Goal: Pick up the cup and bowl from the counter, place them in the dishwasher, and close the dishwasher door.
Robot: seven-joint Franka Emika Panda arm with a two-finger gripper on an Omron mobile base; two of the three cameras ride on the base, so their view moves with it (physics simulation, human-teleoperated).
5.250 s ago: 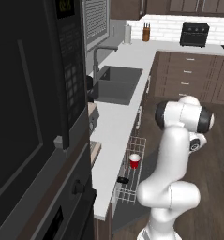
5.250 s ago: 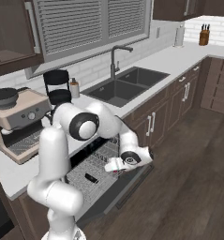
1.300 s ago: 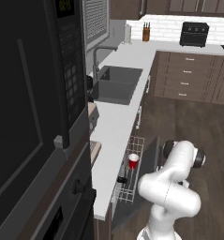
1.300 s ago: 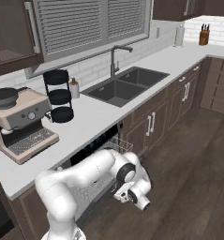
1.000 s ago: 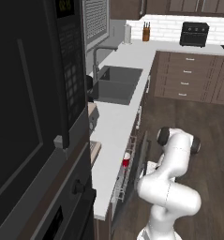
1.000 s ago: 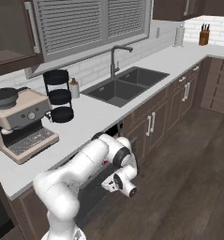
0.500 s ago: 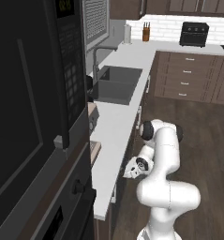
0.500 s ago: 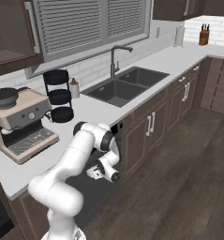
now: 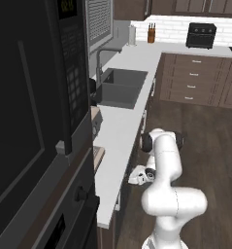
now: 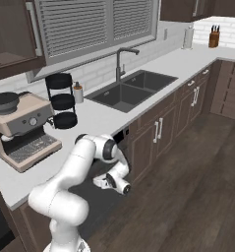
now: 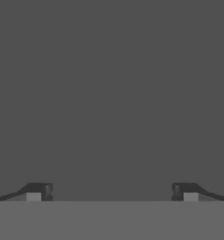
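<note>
Two spread fingertips of the empty gripper face the flat dark door, close under the tabletop edge.

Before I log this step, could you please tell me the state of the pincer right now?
Pincer: open and empty, fingertips wide apart, facing the flat dark dishwasher door up close.

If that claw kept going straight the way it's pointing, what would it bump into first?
Most likely the dishwasher door. The gripper, fingers spread wide, faces a flat dark-grey surface close ahead, and the base views put it right at that closed panel.
</note>
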